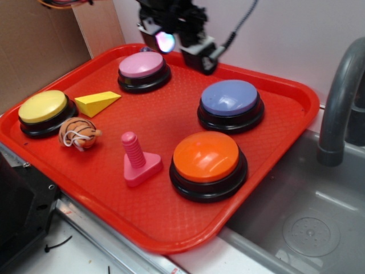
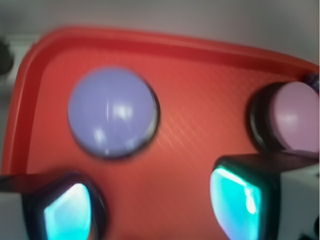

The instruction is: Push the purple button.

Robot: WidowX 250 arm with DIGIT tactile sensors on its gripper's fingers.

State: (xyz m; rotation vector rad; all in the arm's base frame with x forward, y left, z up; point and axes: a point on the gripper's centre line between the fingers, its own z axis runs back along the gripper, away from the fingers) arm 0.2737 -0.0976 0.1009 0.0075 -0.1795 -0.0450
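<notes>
The purple button (image 1: 230, 98) has a glossy periwinkle dome on a black base and sits at the right back of the red tray (image 1: 165, 228). In the wrist view the purple button (image 2: 111, 112) lies upper left, ahead of the fingers. My gripper (image 1: 179, 47) hovers above the tray's back edge, between the pink button (image 1: 142, 65) and the purple one, touching neither. Its jaws stand wide apart with only bare tray between them (image 2: 150, 210). The glowing pads (image 2: 67, 212) show at the bottom of the wrist view.
An orange button (image 1: 206, 157) sits at the front right, a yellow button (image 1: 43, 107) at the left. A yellow wedge (image 1: 97, 103), a small striped ball (image 1: 78, 132) and a pink peg on a base (image 1: 138, 161) lie mid-tray. A grey sink (image 1: 296, 222) with faucet (image 1: 337, 97) is to the right.
</notes>
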